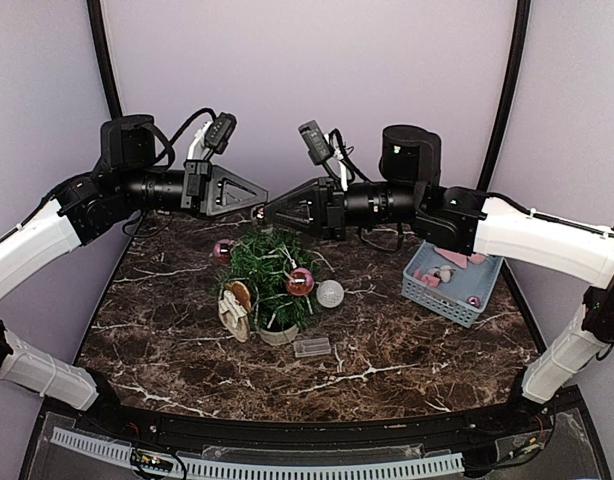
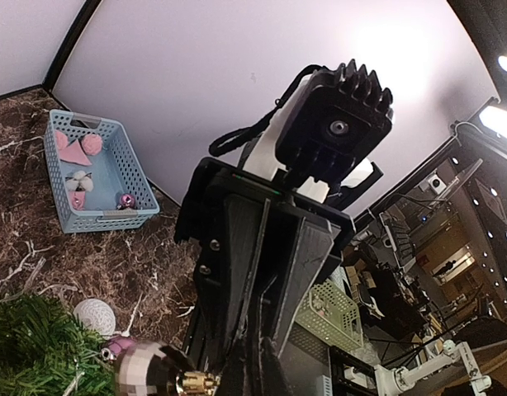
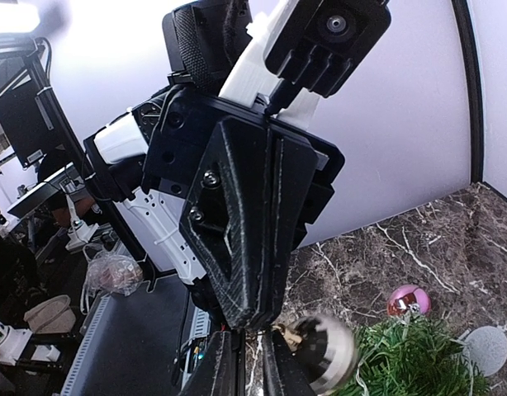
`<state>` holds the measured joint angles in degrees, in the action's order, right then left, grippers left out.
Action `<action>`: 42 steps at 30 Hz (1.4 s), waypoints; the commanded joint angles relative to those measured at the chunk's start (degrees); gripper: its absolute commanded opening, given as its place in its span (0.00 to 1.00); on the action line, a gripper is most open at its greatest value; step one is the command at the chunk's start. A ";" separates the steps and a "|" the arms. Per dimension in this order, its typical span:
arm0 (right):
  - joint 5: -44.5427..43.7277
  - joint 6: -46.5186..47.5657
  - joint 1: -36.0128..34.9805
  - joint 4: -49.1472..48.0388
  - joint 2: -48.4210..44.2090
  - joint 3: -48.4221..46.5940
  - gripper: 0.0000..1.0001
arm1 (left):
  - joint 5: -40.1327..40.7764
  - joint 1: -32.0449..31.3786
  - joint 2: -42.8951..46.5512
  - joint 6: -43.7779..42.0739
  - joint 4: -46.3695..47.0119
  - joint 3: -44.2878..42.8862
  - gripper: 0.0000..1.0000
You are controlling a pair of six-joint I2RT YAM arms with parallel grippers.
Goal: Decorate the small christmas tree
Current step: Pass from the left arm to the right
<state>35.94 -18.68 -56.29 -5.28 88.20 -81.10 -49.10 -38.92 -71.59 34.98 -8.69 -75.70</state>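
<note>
Mirrored bauble (image 3: 324, 356) hangs pinched by left gripper (image 1: 259, 201) above small christmas tree (image 1: 270, 275) (right gripper (image 1: 273, 212) alongside, grip unclear).

Small christmas tree (image 1: 270, 275) stands at mid-table (image 1: 407, 380). One bauble (image 1: 330, 293) lies on the table just right of it, another (image 1: 223, 250) sits at its far-left edge, and a small box (image 1: 312, 347) lies just near of its pot. Basket (image 1: 453, 280) sits well right. Above the tree's far side, a third bauble (image 2: 150, 369) sits between left gripper (image 1: 255, 207) and right gripper (image 1: 270, 215)
</note>
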 commanded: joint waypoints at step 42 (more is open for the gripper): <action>-5.84 -4.68 -0.44 -16.18 -3.60 6.60 0.00 | 5.91 -1.25 2.92 -4.25 -1.16 1.07 0.08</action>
<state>33.45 -20.73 -56.40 -14.20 87.46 -76.29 -46.37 -39.83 -71.11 32.99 -8.88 -75.55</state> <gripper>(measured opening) 0.007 0.034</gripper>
